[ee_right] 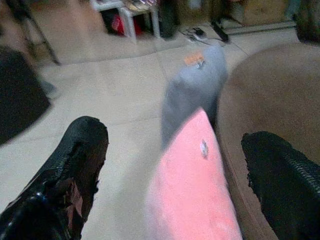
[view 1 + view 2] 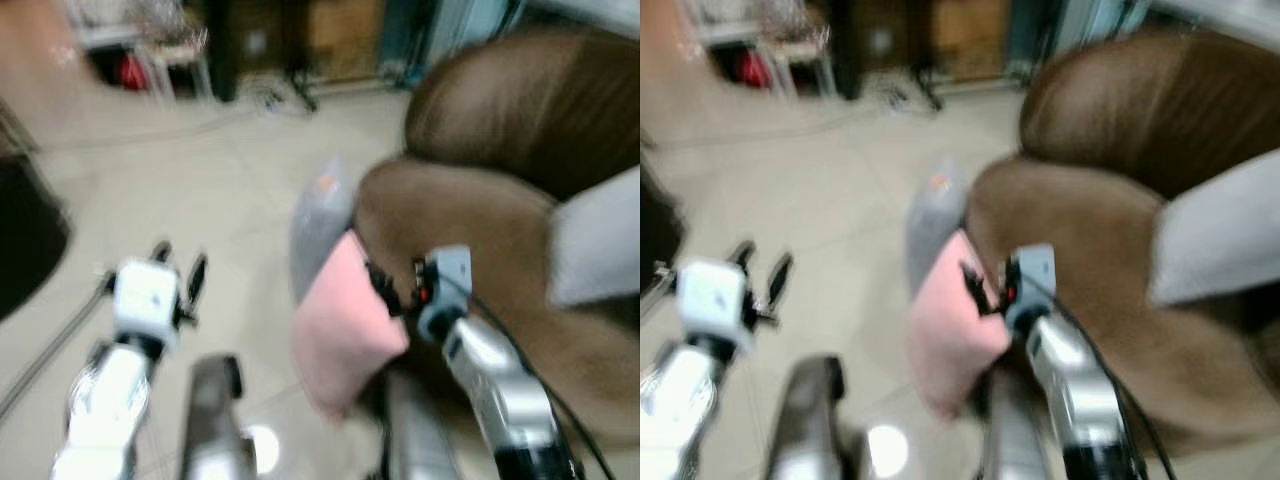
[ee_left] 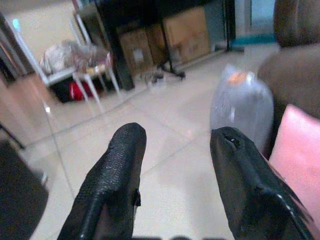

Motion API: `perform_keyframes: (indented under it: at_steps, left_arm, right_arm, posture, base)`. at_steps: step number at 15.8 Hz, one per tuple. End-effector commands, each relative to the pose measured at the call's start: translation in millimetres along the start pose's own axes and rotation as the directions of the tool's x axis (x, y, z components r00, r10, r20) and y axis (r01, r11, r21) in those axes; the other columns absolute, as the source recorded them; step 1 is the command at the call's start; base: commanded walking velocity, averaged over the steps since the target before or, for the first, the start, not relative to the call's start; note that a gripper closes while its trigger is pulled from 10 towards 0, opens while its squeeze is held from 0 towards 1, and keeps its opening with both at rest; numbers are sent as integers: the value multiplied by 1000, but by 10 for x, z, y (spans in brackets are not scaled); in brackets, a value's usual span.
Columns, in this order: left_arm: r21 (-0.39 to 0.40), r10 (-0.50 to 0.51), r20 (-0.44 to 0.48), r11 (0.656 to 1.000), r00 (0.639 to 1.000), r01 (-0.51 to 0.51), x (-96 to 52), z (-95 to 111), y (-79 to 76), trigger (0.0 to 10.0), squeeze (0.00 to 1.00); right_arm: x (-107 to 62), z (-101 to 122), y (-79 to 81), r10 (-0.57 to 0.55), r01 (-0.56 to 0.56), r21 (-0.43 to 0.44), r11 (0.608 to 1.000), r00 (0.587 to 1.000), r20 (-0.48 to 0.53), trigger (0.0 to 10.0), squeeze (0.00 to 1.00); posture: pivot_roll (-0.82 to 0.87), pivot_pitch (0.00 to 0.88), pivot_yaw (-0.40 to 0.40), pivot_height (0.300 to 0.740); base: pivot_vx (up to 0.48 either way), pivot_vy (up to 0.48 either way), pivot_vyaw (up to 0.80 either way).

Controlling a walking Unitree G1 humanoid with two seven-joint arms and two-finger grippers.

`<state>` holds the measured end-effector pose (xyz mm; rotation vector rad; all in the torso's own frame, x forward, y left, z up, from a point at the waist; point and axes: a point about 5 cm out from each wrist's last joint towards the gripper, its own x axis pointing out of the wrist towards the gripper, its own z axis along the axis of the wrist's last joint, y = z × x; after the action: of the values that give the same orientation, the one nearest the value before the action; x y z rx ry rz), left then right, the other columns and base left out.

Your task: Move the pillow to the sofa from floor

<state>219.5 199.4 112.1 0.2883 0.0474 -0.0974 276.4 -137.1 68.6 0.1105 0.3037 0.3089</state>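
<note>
Three pillows (image 2: pixel 345 320), one sofa (image 2: pixel 520 150)

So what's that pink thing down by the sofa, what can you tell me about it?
It is a pink pillow, soft and plain, apparently fabric, with a small pale tag or button on its face. It stands on edge on the tiled floor, leaning against the brown sofa, with a grey plastic-wrapped cushion just behind it. The right gripper is open, its black fingers either side of the pillow's top edge, not yet closed. The views are blurred, so finer detail is unclear.
</note>
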Motion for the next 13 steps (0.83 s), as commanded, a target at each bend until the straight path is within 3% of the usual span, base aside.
perform_keyframes:
  at_steps: [1, 2, 3, 5, 11, 12, 13]
  left_arm:
    - [22, -20, 31, 1000, 999, 20, 57, 73, -8, 10000, 0]
    - [25, -41, 25, 999, 999, 41, 78, 52, -38, 10000, 0]
    - [24, -61, 21, 998, 998, 60, 113, 28, -59, 10000, 0]
    - [27, -102, 15, 994, 995, 102, 138, 18, -84, 10000, 0]
    - [23, -208, -11, 978, 978, 208, -17, 12, -119, 10000, 0]
    - [27, -218, -15, 975, 976, 219, -49, 19, -123, 10000, 0]
    - [29, -222, -16, 975, 975, 222, -63, 23, -124, 10000, 0]
  right_arm:
    - [29, -71, -62, -66, 65, -26, 998, 997, -36, 10000, 0]
    - [70, -156, -108, -109, 108, -19, 994, 990, -84, 10000, 1000]
    - [128, -213, -93, -97, 99, 11, 995, 989, -107, 10000, 1000]
    - [238, -323, -44, -86, 84, -18, 996, 979, -185, 10000, 1000]
    - [376, -614, 80, -93, 86, -36, 996, 942, -323, 10000, 1000]
    - [391, -640, 110, -92, 85, -34, 996, 939, -330, 10000, 686]
    - [393, -647, 120, -91, 85, -32, 996, 939, -332, 10000, 686]
  posture:
    - [-13, 0, -29, 496]
    - [-15, 0, -23, 496]
    - [-16, 0, -20, 496]
    - [-11, 10, -24, 496]
    - [4, 137, -38, 496]
    - [6, 158, -41, 496]
    - [6, 158, -41, 496]
  base:
    - [0, 0, 0]
    - [0, 0, 0]
    - [0, 0, 0]
    - [0, 0, 0]
    - [0, 0, 0]
    - [0, 0, 0]
    - [0, 0, 0]
